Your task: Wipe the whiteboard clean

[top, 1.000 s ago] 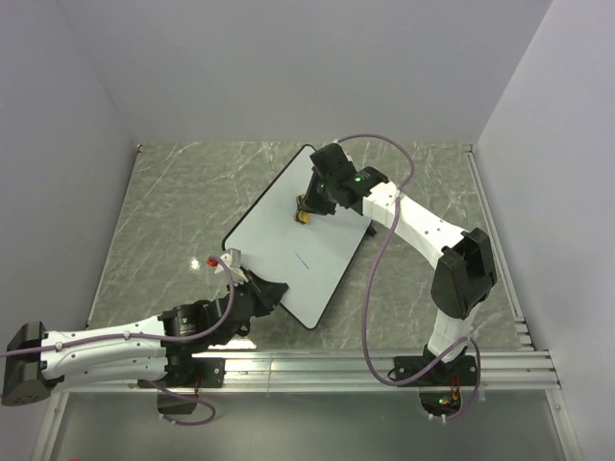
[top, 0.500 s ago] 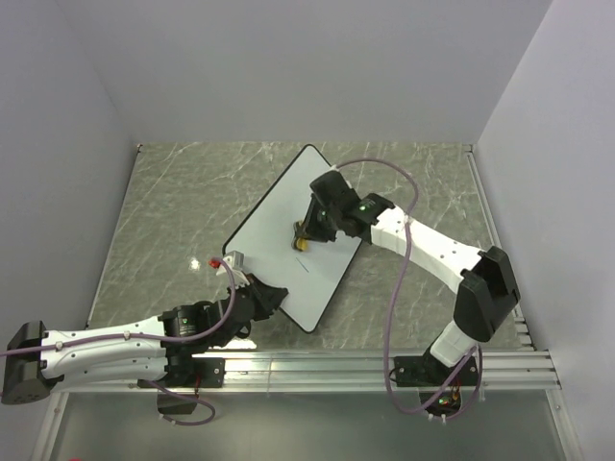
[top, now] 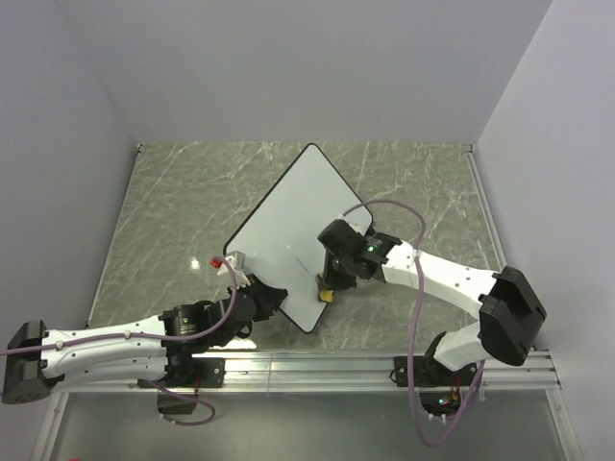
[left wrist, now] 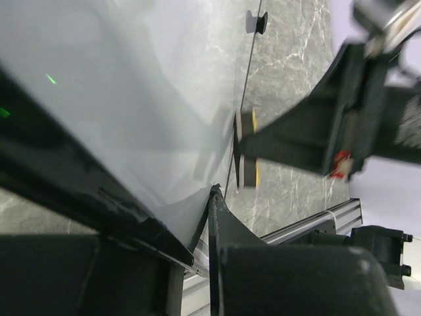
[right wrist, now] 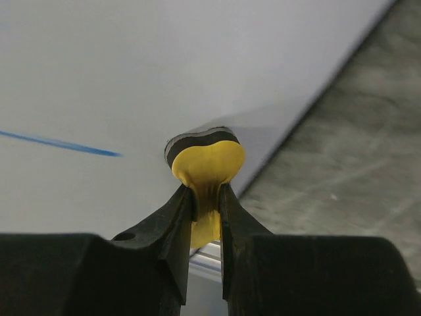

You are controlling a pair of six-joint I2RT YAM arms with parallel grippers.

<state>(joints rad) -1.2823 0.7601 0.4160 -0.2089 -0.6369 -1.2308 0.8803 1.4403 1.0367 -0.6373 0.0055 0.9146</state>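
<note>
The whiteboard (top: 288, 221) is held at a tilt over the table (top: 173, 192). It can turn or slip if the wiping pushes sideways, because only the left gripper (top: 267, 292) clamps its near edge. The right gripper (top: 328, 288), closed on the yellow eraser (right wrist: 207, 155), sits at the board's rim and can slide off, missing the blue stroke (right wrist: 62, 143). The board's long axis runs from near-left to far-right.

tabletop: we've got a grey-green marble-look top (top: 183, 202) with pale veins
walls: plain white walls (top: 288, 67) along the far, left and right edges
near edge: silver aluminium rail (top: 317, 367)
right edge: slotted metal strip (top: 492, 230)
light: soft, even, as far as we can tell
</note>
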